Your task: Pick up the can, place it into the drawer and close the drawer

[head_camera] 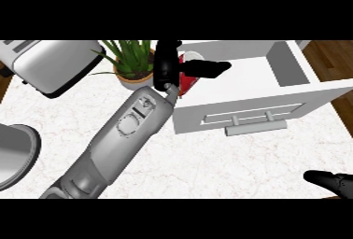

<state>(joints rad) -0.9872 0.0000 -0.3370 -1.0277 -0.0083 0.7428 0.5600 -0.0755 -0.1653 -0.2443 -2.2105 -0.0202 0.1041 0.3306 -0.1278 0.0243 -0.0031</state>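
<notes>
A red can (pixel 188 80) hangs over the left end of the open white drawer (pixel 241 74), just inside its left wall. My left hand (pixel 165 65) is shut on the can, fingers on its left side and the thumb (pixel 207 68) reaching across its top, so most of the can is hidden. The grey left forearm (pixel 131 126) runs up from the lower left edge. The drawer is pulled out toward me, and its front panel with the bar handle (pixel 255 123) faces me. My right hand (pixel 329 181) rests open at the lower right edge, away from the drawer.
A silver toaster (pixel 48 65) stands at the back left. A potted green plant (pixel 132 63) sits right beside my left hand and the drawer's left wall. A grey round vessel (pixel 14 154) juts in at the left edge. The marble counter (pixel 228 163) ends at the right, with wooden floor beyond.
</notes>
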